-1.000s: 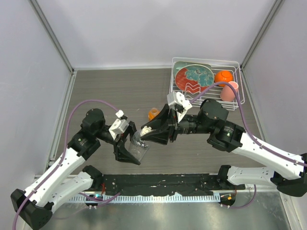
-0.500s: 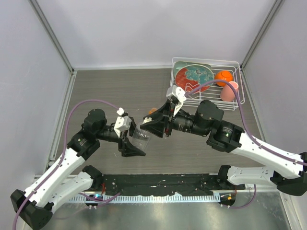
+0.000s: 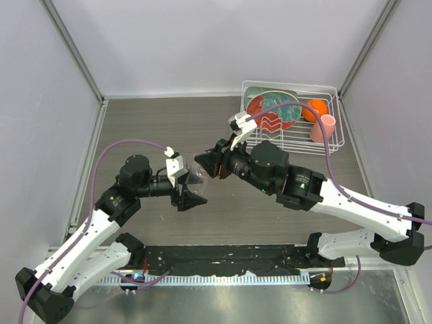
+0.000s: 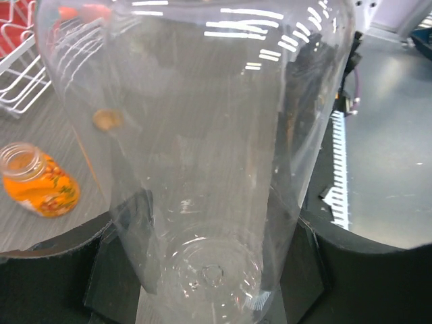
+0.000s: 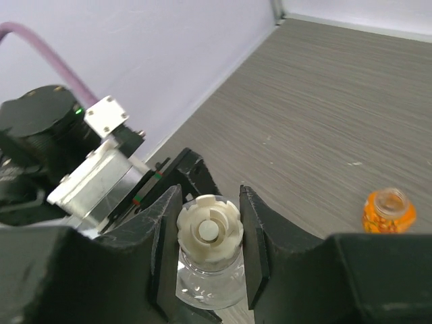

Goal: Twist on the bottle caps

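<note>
My left gripper [image 3: 191,191] is shut on the base of the clear bottle [image 3: 196,177] and holds it off the table, neck pointing toward the right arm. In the left wrist view the clear bottle [image 4: 202,135] fills the frame between the black fingers [image 4: 317,270]. My right gripper [image 3: 206,164] is shut on the cream-white cap [image 5: 209,229], which sits on the clear bottle's neck [image 5: 210,280]. The orange bottle [image 5: 387,210] stands open on the table, also in the left wrist view [image 4: 39,189]; the top view hides it. The orange cap is not clearly in view.
A white wire rack [image 3: 324,145] stands at the back right with a red and teal plate [image 3: 273,108], an orange ball-like thing [image 3: 312,109] and a pink cup [image 3: 326,127]. Grey walls close in on both sides.
Both grippers have moved toward the back of the table with the clear bottle between them. The bottle is still near upright, its neck up at the right gripper. The right arm has moved back.
</note>
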Controlling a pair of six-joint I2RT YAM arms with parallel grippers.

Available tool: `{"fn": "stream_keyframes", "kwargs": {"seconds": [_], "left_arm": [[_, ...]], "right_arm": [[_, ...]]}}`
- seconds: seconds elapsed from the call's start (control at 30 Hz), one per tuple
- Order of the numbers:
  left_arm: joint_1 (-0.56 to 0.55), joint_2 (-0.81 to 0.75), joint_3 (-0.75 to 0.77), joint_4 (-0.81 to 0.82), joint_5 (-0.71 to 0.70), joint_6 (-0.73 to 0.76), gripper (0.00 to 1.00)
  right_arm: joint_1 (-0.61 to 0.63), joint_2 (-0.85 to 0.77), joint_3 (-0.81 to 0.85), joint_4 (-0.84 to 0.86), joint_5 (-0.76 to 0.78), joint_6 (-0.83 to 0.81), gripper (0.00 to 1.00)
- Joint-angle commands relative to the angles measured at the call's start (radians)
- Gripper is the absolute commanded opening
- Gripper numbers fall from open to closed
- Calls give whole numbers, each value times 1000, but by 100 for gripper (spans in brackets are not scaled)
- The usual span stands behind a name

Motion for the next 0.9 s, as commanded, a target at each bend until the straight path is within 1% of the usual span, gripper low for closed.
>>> {"fn": "stream_keyframes", "kwargs": {"seconds": [0.0,0.03,0.1,0.13,0.23,0.3,0.33,0.37,0.47,0.5,0.53,0.6,0.63,0.7,0.73,0.77,0.8,0.83,0.87], "left_arm": [[2,-48,26,180,-153,89,2],[2,-49,23,181,-191,94,2],[2,-51,18,181,-232,108,2],[0,-52,15,180,-280,108,3],[2,-52,9,183,-344,100,1],[2,-52,4,184,-395,103,1],[0,-52,3,184,-415,105,0],[0,-54,1,181,-452,106,0],[-1,-55,-3,167,-478,124,0],[0,-55,-3,161,-470,126,0],[-1,-58,-2,157,-463,123,1],[-1,-64,-8,144,-443,115,1],[0,-69,-14,144,-435,103,2],[0,-77,-20,143,-418,92,2],[0,-81,-29,146,-401,86,2],[-1,-84,-32,149,-391,69,2],[0,-84,-35,149,-381,63,2],[0,-84,-37,151,-349,57,3],[0,-84,-39,154,-328,42,3]], "right_arm": [[36,78,20,-221,356,130,1],[48,87,34,-247,414,150,1],[61,119,60,-285,469,199,1],[74,136,92,-332,538,218,1],[88,194,163,-412,618,284,1],[99,238,197,-442,644,309,1],[102,252,236,-483,660,342,1],[105,271,255,-495,673,347,1],[108,334,347,-540,670,332,1],[108,343,368,-543,661,320,4],[110,354,404,-543,655,306,25],[108,343,430,-528,617,248,39],[108,329,438,-496,600,225,51],[108,250,419,-438,527,163,63],[107,216,380,-367,497,146,73],[108,134,354,-329,467,128,78],[108,95,327,-298,441,96,81],[108,52,277,-246,380,82,84],[108,18,255,-226,353,70,85]]}}
